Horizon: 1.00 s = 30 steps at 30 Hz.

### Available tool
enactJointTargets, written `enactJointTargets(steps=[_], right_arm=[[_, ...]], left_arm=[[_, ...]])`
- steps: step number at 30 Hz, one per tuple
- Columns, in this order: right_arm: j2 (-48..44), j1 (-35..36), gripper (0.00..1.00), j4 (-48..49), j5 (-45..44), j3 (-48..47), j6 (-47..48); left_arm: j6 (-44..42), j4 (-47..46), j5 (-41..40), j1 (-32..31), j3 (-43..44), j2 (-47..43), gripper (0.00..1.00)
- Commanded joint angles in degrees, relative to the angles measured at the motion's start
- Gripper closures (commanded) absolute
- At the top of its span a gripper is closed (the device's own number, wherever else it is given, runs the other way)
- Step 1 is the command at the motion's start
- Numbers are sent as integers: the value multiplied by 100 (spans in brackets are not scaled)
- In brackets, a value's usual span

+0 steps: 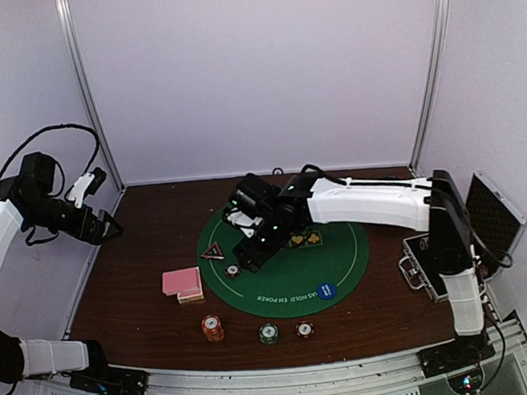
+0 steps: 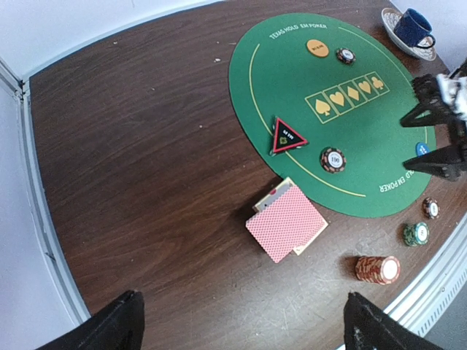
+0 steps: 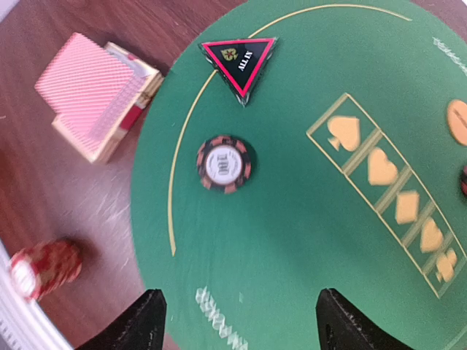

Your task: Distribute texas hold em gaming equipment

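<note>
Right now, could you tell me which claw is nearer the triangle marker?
Right. Right claw hovers over the mat beside the triangle marker; left claw hangs at the table's left edge.

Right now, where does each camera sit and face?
Top: above and behind the bases, facing down the table; left arm, right arm show.
Left wrist: high at left, looking down on cards; left fingers at bottom.
Right wrist: low over the mat, facing a chip; right fingers at bottom.
Both wrist views share cards, chip, triangle marker.

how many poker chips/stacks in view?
5. On the round green felt mat: one dark chip beside the red-edged black triangle marker, another beside the orange round button. Off it: orange-red stack, green stack, one small chip. Right arm may hide more.
</note>
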<state>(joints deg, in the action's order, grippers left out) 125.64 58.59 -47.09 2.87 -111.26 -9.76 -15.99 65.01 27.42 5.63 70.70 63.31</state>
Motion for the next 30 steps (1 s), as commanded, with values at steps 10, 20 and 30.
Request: enactJointTargets(steps=[10,20,30], right_arm=[[-2489,762,24,38,-28,3488,-868],[-2213,1139,22,403,2,4012,-1094],[-1861,1282,21,553,-172,4089,-1098]], left_arm=[[-50,41,151,15,242,87,3],[-36,73,136,10,301,123,2],[-35,117,115,11,364,112,3]])
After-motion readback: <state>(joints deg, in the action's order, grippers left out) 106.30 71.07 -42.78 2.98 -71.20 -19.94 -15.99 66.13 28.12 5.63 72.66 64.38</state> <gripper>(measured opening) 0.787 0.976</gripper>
